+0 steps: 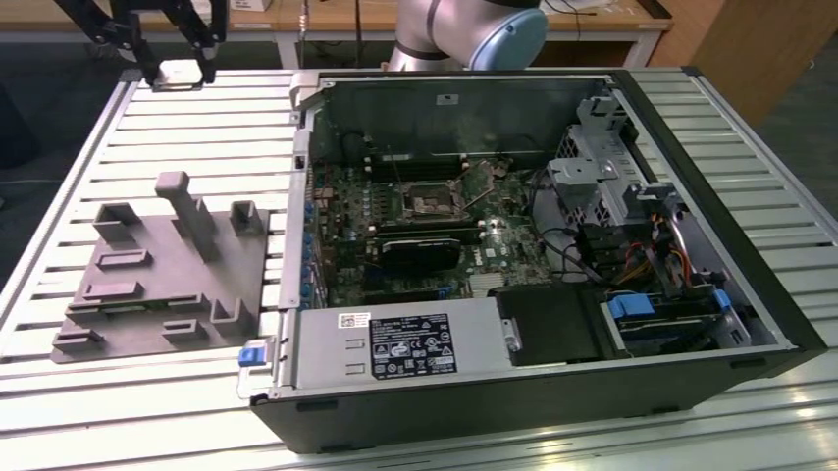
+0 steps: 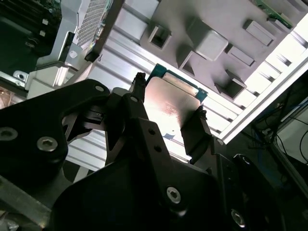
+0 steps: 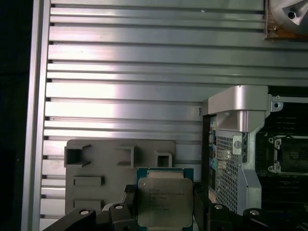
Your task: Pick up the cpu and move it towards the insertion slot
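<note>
Gripper (image 2: 166, 120) clamped on chip (image 3: 164, 202), fingers (image 2: 195, 132) pinching opposite edges. Chip held in air above table (image 1: 196, 128), well apart from socket (image 1: 429, 204) in open computer case (image 1: 654, 108). Judged light, rigid, fragile underside; edge hold appropriate.

1. Ribbed aluminium table (image 1: 157, 137): bare lanes lie between the gripper (image 1: 181, 71), which holds the cpu (image 1: 181, 72) at the far corner, and the open computer case (image 1: 524, 245).
2. Grey fixture plate (image 1: 164, 280): its upright blocks stand on the table at the exterior view's left, just beside the case.
3. Case side wall (image 1: 304, 196): a raised edge between table and board.
4. Insertion slot (image 1: 429, 203): open from above; the black card (image 1: 419, 253) lies near it, the drive cage (image 1: 596, 177) and cables (image 1: 629, 260) toward the exterior view's right.
</note>
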Robot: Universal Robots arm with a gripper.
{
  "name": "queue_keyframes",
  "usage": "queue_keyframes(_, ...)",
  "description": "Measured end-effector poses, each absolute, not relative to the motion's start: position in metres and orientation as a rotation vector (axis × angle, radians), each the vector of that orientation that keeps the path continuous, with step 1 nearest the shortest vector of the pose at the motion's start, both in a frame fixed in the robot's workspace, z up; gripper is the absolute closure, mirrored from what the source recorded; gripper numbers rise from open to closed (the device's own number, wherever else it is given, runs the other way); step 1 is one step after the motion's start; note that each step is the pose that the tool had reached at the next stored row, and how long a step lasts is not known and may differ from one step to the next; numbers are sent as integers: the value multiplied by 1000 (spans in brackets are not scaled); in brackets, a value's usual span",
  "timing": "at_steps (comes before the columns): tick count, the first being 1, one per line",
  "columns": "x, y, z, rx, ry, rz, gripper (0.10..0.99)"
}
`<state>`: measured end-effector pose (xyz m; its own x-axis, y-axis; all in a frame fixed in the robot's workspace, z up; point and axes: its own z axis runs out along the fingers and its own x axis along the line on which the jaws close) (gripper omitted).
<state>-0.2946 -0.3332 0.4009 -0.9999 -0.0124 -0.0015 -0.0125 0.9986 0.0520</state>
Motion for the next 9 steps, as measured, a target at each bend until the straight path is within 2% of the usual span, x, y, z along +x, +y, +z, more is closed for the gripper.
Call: queue_keyframes(9, -277, -332, 401, -20, 3139, 82, 541)
